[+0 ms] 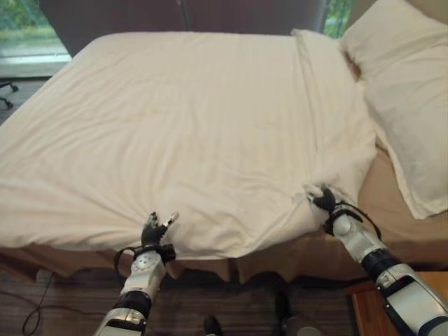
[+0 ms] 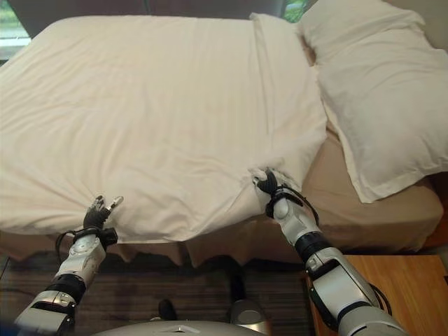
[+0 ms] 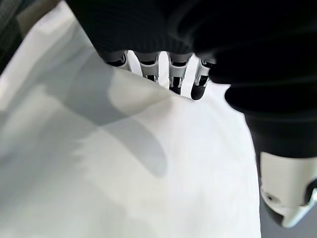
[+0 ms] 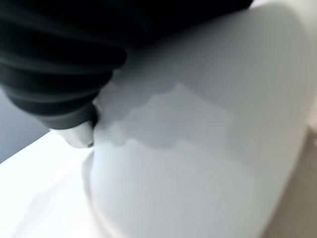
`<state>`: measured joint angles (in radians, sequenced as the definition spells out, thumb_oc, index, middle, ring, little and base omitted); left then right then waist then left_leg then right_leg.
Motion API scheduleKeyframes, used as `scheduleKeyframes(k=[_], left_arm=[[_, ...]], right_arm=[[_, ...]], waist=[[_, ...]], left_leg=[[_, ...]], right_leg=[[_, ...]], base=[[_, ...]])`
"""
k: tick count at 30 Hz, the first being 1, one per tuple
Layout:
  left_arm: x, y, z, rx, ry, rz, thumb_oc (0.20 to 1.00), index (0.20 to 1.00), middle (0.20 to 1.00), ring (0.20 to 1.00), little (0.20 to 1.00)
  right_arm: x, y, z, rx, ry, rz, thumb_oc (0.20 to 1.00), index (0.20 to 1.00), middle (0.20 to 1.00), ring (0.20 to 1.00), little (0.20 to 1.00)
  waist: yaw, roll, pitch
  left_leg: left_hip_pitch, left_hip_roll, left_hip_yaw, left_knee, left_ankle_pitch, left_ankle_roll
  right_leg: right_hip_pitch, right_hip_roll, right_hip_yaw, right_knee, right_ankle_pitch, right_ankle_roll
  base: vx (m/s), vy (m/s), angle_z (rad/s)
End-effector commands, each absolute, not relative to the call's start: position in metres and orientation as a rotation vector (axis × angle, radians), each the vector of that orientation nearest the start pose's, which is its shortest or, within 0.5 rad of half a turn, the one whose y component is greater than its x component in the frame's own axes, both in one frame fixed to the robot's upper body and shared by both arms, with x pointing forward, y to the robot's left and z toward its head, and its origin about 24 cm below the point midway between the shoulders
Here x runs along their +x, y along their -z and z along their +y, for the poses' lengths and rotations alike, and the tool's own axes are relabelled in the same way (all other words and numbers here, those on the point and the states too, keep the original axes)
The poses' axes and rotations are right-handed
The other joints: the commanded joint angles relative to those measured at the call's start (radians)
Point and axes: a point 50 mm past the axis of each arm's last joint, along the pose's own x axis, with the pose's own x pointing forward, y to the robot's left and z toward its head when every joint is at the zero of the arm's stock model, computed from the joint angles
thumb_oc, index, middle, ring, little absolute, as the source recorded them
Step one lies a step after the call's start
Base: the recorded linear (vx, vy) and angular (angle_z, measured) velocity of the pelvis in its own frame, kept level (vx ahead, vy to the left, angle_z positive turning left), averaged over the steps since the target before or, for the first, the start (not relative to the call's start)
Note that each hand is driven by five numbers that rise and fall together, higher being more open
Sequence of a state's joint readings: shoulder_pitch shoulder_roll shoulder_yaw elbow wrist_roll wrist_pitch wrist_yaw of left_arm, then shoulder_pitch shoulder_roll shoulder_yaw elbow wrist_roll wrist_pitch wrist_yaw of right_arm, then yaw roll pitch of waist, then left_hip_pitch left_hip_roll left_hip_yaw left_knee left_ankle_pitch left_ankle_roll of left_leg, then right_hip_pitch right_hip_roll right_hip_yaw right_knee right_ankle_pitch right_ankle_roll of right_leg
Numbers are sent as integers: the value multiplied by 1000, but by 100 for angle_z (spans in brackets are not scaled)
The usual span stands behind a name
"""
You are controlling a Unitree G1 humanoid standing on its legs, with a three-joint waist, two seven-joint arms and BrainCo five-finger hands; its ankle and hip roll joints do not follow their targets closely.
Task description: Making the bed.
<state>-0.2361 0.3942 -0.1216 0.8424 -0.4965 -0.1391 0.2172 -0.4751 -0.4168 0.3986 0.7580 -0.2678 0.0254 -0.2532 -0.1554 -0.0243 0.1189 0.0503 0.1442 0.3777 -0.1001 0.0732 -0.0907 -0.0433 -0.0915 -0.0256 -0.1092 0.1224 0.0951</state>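
Left hand (image 1: 155,231) hovering at near edge of bed, fingers loosely spread, gripping nothing. Right hand (image 1: 323,199) bunching near corner of cream cotton duvet (image 1: 189,133), fingers curled into the fabric. Step, by my reading: spreading duvet. Next move calling for pull toward large cream pillows (image 1: 409,91) at far right corner, over exposed tan fitted sheet (image 1: 392,203). Count: one duvet, two pillows.
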Motion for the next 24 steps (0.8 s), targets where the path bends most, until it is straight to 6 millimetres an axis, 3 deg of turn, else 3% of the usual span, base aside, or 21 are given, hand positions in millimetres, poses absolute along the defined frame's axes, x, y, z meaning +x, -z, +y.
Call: scheduleKeyframes(k=[1, 5, 7, 8, 9, 14, 18, 19, 22, 24], left_arm=[[267, 58, 224, 12, -183, 499, 1000, 1000, 1000, 1000, 1000], [262, 65, 220, -1, -179, 530, 1000, 1000, 1000, 1000, 1000], [258, 71, 217, -3, -187, 560, 1000, 1000, 1000, 1000, 1000], [258, 71, 217, -3, -187, 560, 1000, 1000, 1000, 1000, 1000], [257, 74, 214, -15, -196, 574, 1000, 1000, 1000, 1000, 1000], [249, 80, 215, -67, -215, 586, 1000, 1000, 1000, 1000, 1000], [239, 84, 214, -86, -203, 591, 1000, 1000, 1000, 1000, 1000], [239, 84, 213, -85, -203, 592, 1000, 1000, 1000, 1000, 1000], [227, 86, 213, -90, -175, 593, 1000, 1000, 1000, 1000, 1000], [224, 87, 214, -89, -170, 594, 1000, 1000, 1000, 1000, 1000]], right_arm=[[332, -23, -222, -861, 84, 222, 200, 200, 200, 200, 200], [319, -8, -237, -800, 149, 294, 200, 200, 200, 200, 200], [304, 15, -251, -762, 207, 415, 200, 200, 200, 200, 200], [304, 15, -251, -762, 207, 415, 448, 448, 448, 448, 448], [284, 40, -265, -752, 264, 562, 1000, 1000, 1000, 1000, 1000], [234, 72, -306, -707, 401, 844, 1000, 1000, 1000, 1000, 1000], [177, 94, -331, -713, 493, 1044, 1000, 1000, 1000, 1000, 1000], [176, 94, -331, -713, 494, 1045, 1000, 1000, 1000, 1000, 1000], [121, 107, -348, -777, 524, 1217, 1000, 1000, 1000, 1000, 1000], [112, 107, -353, -789, 539, 1238, 1000, 1000, 1000, 1000, 1000]], waist=[[-49, -5, -4], [-72, 3, -11], [-86, 14, -10], [-86, 14, -10], [-91, 27, -5], [-87, 51, 12], [-85, 62, 19], [-85, 62, 19], [-74, 60, 21], [-72, 59, 21]], left_leg=[[64, 64, -37, 13, -65, -33], [72, 59, -31, 13, -70, -30], [81, 56, -25, 13, -72, -30], [82, 56, -25, 13, -72, -30], [85, 55, -20, 13, -72, -30], [98, 53, -3, 13, -77, -30], [105, 60, -6, 13, -73, -34], [106, 60, -7, 13, -73, -34], [102, 71, -26, 13, -68, -39], [100, 73, -30, 13, -66, -40]], right_leg=[[-38, -105, -8, 22, -23, 69], [-36, -104, 3, 22, -23, 69], [-35, -102, 11, 22, -23, 70], [-35, -102, 11, 22, -23, 70], [-38, -102, 16, 22, -24, 72], [-43, -94, 36, 22, -29, 76], [-28, -93, 25, 22, -38, 73], [-27, -93, 24, 22, -38, 73], [-7, -89, 3, 22, -53, 68], [-4, -88, -1, 22, -55, 68]], base=[[0, 17, -11], [5, 0, -7], [4, -14, -13], [-13, -5, -8], [-18, 11, -5], [-6, 1, -15], [3, -17, -10], [10, -33, 3], [14, -58, 2], [-5, -40, 7]])
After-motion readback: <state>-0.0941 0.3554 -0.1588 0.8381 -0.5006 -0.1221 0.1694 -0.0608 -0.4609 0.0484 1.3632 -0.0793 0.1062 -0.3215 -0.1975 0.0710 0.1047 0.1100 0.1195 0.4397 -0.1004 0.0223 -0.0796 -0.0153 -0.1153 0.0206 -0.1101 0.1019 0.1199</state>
